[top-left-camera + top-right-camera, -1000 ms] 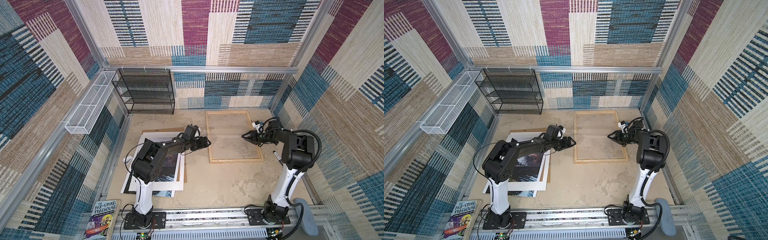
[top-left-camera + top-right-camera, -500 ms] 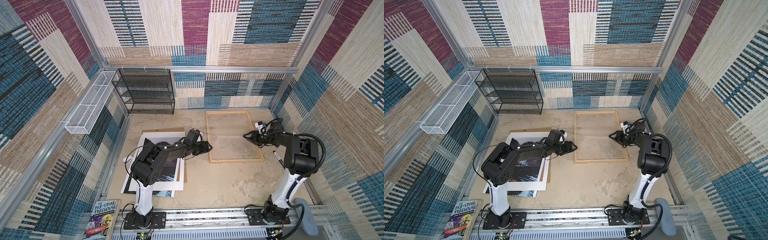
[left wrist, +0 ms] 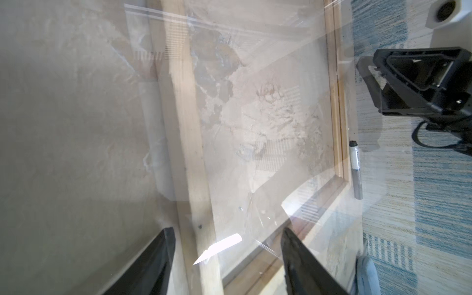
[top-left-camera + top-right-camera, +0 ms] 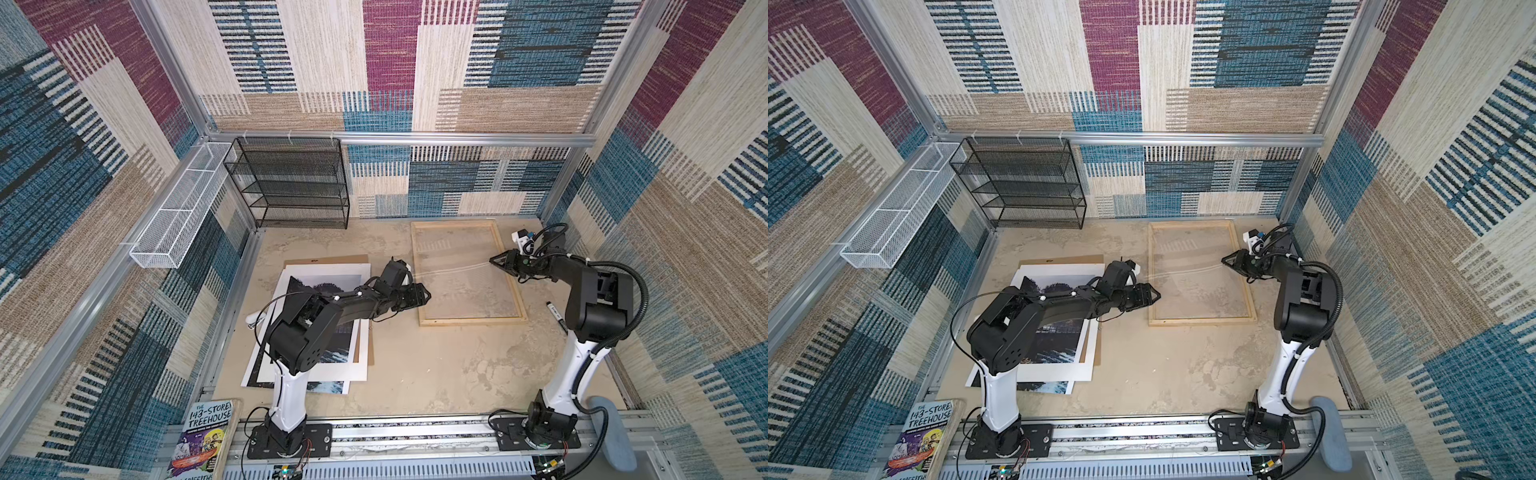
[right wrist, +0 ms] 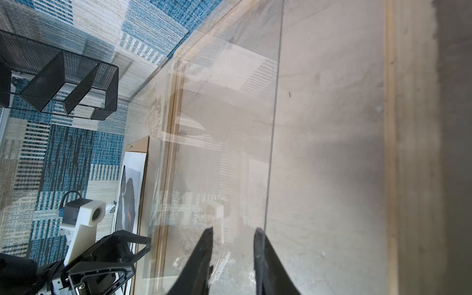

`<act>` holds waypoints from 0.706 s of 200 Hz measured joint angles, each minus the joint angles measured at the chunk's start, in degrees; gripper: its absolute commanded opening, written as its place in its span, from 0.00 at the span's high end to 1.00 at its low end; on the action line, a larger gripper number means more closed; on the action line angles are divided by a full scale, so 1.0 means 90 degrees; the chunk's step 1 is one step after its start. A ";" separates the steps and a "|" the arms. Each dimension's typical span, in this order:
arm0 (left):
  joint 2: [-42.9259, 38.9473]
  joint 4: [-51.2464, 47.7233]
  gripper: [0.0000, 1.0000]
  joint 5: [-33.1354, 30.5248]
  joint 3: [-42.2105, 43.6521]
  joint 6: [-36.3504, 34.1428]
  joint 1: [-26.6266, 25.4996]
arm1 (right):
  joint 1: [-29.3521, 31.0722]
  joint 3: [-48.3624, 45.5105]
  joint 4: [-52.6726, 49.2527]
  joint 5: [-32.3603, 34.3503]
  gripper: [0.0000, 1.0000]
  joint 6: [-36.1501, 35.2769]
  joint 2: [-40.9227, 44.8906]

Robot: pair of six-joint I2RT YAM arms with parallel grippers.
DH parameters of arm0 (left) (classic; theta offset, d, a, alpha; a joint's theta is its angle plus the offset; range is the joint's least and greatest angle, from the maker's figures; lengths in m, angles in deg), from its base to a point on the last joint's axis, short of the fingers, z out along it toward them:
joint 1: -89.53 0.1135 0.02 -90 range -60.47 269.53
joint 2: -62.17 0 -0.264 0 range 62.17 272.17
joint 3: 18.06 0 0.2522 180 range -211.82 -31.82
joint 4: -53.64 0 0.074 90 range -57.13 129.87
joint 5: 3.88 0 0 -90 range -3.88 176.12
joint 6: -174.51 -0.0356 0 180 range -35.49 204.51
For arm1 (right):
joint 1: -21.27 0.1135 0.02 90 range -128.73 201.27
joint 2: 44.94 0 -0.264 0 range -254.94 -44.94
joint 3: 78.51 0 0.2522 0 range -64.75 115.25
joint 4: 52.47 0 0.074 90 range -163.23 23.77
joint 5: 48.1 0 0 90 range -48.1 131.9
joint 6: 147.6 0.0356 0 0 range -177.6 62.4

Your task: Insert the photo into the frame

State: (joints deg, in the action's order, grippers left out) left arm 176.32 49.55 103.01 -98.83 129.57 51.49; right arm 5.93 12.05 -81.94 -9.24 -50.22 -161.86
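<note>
Both stand jaws apart, left gripper (image 4: 424, 296) at one long side of the frame (image 4: 469, 321), right gripper (image 4: 495, 261) opposite

The frame (image 4: 471, 321) lies at 1 o'clock on the table (image 4: 415, 374), with a pen (image 4: 556, 316) just off its 3 o'clock side. At 9 o'clock the photo (image 4: 328, 386) lies under a mat (image 4: 332, 371), stacked with a board (image 4: 328, 259). A rack (image 4: 291, 183) stands at 11 o'clock.
</note>
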 measured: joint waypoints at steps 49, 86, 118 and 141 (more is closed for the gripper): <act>0.0019 -0.0102 0.26 -0.0073 -0.0126 -0.0027 0.0000 | -0.0002 0.0053 -0.0051 -0.0034 0.70 -0.0117 -0.0104; 0.0019 -0.0155 0.24 -0.0168 -0.0214 -0.0034 0.0002 | -0.0041 0.0073 -0.0053 -0.0085 0.75 -0.0209 -0.0223; 0.0019 -0.0272 0.24 -0.0168 -0.0291 -0.0056 0.0002 | -0.0114 0.0085 -0.0058 -0.0172 0.82 -0.0277 -0.0345; 0.0019 -0.0301 0.24 -0.0168 -0.0318 -0.0056 0.0002 | -0.0151 0.0085 -0.0056 -0.0250 0.83 -0.0304 -0.0381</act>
State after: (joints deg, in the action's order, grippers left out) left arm 176.49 46.84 101.50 -101.69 129.06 51.51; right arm 4.58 12.81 -82.44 -11.49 -52.95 -165.30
